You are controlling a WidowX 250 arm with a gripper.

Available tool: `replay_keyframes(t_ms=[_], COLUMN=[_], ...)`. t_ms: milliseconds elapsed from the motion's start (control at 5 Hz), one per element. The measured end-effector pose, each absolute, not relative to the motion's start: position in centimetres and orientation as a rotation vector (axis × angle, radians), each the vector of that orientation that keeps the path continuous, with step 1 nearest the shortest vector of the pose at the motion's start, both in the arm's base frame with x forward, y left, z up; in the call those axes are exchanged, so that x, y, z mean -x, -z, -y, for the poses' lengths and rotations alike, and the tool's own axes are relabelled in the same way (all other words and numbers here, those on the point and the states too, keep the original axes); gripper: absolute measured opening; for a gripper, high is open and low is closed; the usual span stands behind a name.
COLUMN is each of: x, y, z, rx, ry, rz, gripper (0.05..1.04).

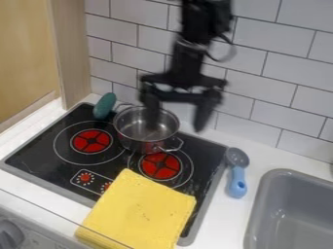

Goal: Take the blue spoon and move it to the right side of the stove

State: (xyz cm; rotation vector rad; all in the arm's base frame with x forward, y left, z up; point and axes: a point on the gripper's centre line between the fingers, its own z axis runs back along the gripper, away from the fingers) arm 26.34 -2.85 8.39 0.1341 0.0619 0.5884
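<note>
Dial [9, 234]: sitting at the lower left, on the front panel below the stove's [38, 158] level.
Wooden panel [70, 53]: standing upright at the upper left, meeting the tiled wall [263, 73].
Stove: lying in the white surface [268, 154], showing a red left burner [92, 141] and a red right burner [160, 166].
Green item [104, 105]: leaning or lying at the stove's back left corner, near the pot's [133, 142] left handle; exact contact being impossible to tell.
Pot: standing upright at the back of the stove, between the two burners, partly covering the rings around them, with handles pointing to back left and front right.
Yellow cloth [139, 209]: lying across the front of the stove, overhanging its front edge, partly covering the printed controls.
Tool [175, 125]: hanging over the back of the stove, pointing downward, spreading its fingers wide apart and gripping nothing, the left one showing in front of the pot's opening.
Blue spoon [237, 181]: resting right of the stove, placing its grey bowl close by the stove's right edge, pointing its blue handle toward the front.
Sink [261, 209]: sitting at the far right, beyond the spoon.
</note>
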Motion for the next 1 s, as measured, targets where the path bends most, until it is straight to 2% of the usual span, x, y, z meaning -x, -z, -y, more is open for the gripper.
replay_keyframes(t_ms=[200, 400, 600, 1000], x=[-23.9, -21.8, -21.3, -19.7], y=[-8.9, -7.9, -7.4, -5.4], z=[-1.2, -5.3, -7.5, -12.3], rx=[-0.139, -0.164, -0.177, -0.120], ry=[-0.680, -0.752, -0.738, -0.450], rz=[-0.096, -0.157, -0.142, -0.165], gripper=[0.999, 0.999, 0.999, 0.999])
